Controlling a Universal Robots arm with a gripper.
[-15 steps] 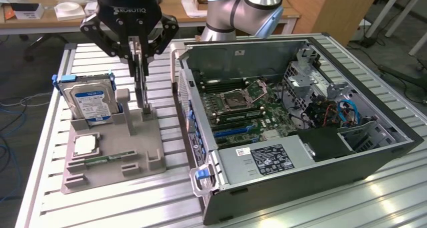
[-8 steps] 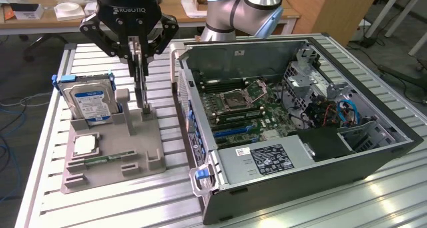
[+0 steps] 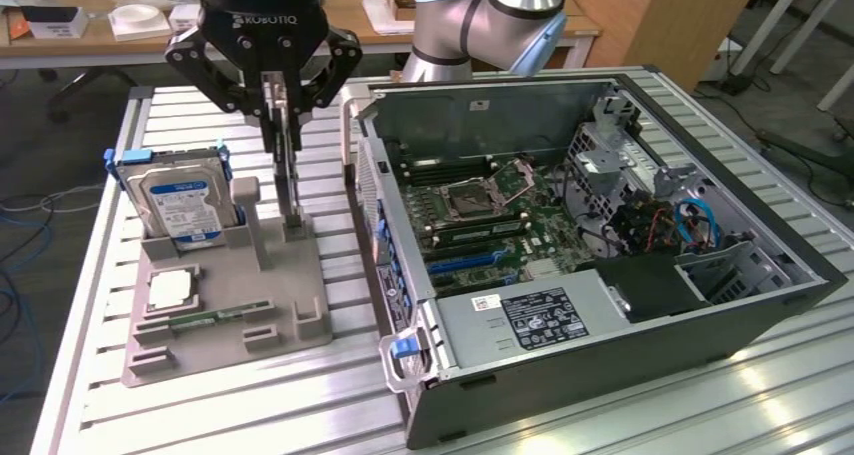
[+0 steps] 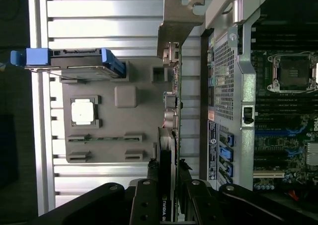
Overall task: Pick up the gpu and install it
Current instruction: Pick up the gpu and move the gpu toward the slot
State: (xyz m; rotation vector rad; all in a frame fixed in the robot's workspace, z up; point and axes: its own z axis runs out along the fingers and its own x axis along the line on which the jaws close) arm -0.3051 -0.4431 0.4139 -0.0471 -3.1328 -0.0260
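- The gpu [image 3: 284, 180], a thin dark card seen edge-on with a pale bracket, is standing upright on the gray holder tray [image 3: 227, 347].
- The gripper [image 3: 280, 110] is pointing straight down above the tray, its fingers [image 4: 153, 179] gripping the gpu.

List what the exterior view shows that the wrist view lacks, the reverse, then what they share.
Exterior: the power supply, blue cables and the hard drive seen label-on. Wrist: white lettering on the gpu. Both: the fingers closed on the gpu, which stands upright in the grey holder, the processor chip and the open computer case.
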